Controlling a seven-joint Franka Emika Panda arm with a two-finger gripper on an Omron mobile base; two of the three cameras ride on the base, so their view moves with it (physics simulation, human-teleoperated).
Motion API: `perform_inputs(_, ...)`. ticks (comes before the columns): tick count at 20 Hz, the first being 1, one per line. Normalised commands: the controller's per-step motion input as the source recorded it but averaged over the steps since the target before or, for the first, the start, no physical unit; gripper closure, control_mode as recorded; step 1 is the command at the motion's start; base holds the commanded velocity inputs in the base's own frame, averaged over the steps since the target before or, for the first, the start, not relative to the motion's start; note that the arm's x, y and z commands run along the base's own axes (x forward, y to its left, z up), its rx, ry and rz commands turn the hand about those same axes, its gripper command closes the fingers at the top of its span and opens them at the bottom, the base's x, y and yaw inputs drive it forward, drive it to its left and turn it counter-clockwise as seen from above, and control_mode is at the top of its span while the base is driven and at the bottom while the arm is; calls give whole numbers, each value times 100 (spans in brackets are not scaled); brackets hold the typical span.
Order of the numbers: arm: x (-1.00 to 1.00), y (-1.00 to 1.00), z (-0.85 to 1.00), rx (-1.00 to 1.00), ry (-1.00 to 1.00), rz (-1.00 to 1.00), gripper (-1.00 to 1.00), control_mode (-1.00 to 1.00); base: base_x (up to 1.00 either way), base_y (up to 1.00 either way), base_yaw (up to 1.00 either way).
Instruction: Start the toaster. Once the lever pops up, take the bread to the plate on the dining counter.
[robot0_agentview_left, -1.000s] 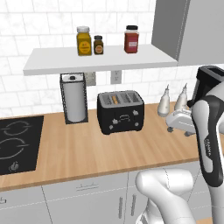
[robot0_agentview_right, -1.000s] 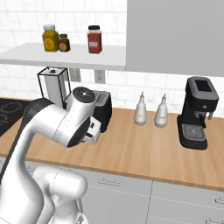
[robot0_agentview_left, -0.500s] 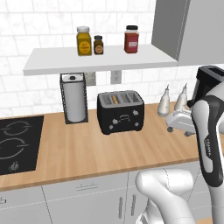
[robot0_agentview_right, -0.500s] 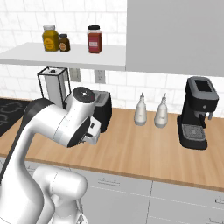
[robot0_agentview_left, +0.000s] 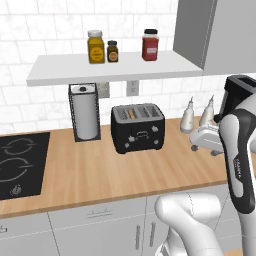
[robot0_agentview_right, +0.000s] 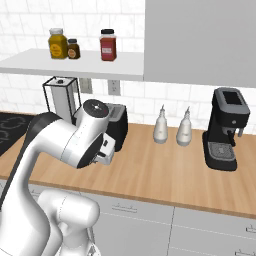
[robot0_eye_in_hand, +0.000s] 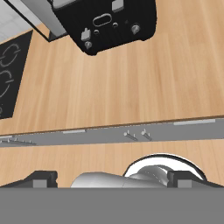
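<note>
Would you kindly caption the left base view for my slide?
Black toaster with bread in a slot, beside a paper-towel holder on the wooden counter.

The black toaster (robot0_agentview_left: 138, 128) stood upright on the wooden counter, knobs on its front facing out. A tan bread (robot0_agentview_left: 131, 114) slice sat down inside its second slot from the left, barely showing.

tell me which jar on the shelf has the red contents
The rightmost jar, red with a dark lid; the big yellow jar and small brown jar stand left of it.
</note>
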Motion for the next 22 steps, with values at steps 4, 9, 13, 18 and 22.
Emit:
perform_inputs(4,0,0,0,0,0,0,-100,-100,0,0,0)
perform_inputs(9,0,0,0,0,0,0,-100,-100,0,0,0)
perform_inputs(13,0,0,0,0,0,0,-100,-100,0,0,0)
perform_inputs(18,0,0,0,0,0,0,-100,-100,0,0,0)
perform_inputs(22,0,0,0,0,0,0,-100,-100,0,0,0)
